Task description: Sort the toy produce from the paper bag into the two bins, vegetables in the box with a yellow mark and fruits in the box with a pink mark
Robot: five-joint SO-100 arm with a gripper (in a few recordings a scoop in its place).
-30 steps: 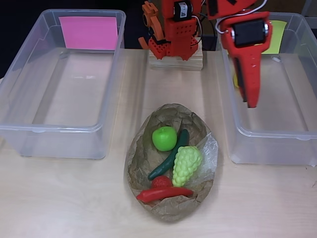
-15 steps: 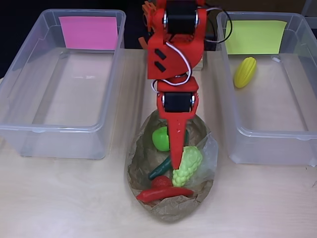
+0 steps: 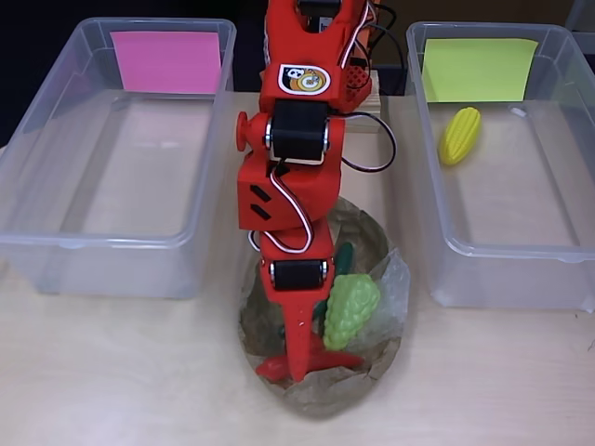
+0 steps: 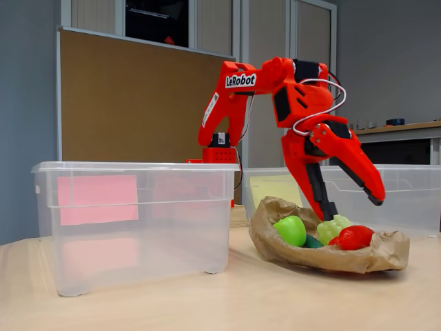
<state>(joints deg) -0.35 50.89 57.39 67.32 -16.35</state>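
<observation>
One toy corn cob [image 3: 460, 136] already lies in the clear plastic bin [image 3: 567, 243] with the yellow mark; the pink-marked bin [image 3: 56, 243] holds nothing. Left in the crumpled paper bag [image 3: 372, 372]: glossy green apple [image 4: 291, 229], knobbly grapes [image 3: 351, 309], cucumber [image 3: 343, 256], red chilli [image 3: 335, 360] (the strawberry too, probably). The gripper [image 4: 351, 193] hangs open over them

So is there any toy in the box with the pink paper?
No, the box with the pink mark holds nothing, while the yellow corn lies in the other box.
</observation>
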